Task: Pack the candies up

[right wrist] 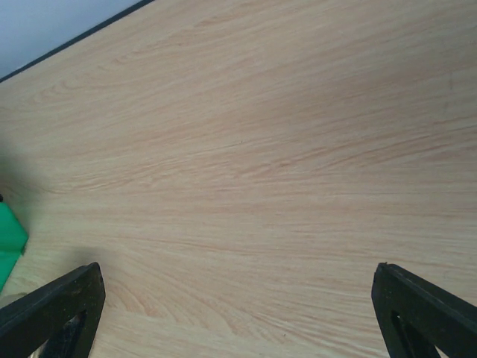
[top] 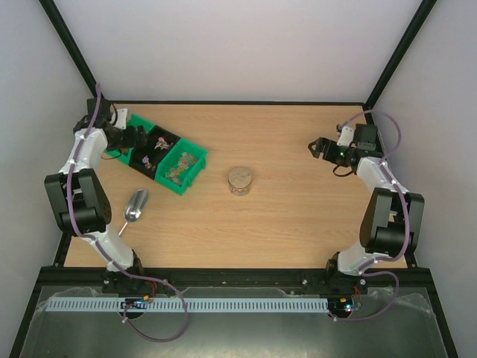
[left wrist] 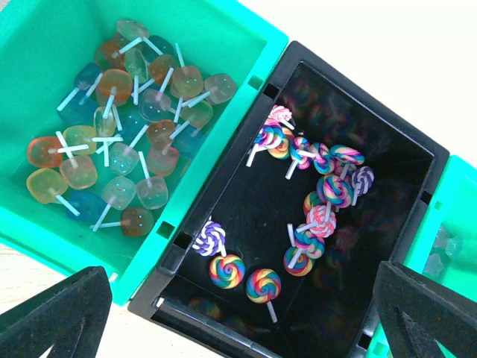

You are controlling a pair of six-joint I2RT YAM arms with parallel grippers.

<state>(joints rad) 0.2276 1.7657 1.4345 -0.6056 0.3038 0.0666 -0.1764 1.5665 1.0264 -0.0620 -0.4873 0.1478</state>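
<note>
Three small bins stand in a row at the left. The near green bin [top: 181, 168] holds several tiny mixed-colour candies [top: 177, 171]. The black bin [left wrist: 387, 160] holds swirl lollipops [left wrist: 322, 190]. The far green bin [left wrist: 45, 30] holds translucent cube sweets on sticks [left wrist: 127, 142]. My left gripper [top: 138, 140] hovers open over the black bin, and it also shows in the left wrist view [left wrist: 238, 302], empty. A small round jar [top: 240, 180] stands mid-table. My right gripper [top: 317, 148] is open and empty over bare wood at the right, as its wrist view [right wrist: 237, 298] shows.
A shiny metal scoop [top: 136, 204] lies on the table in front of the bins, near the left arm. The wooden table [top: 298, 224] is walled at the back and sides. A green bin corner [right wrist: 9, 237] shows at the right wrist view's left edge.
</note>
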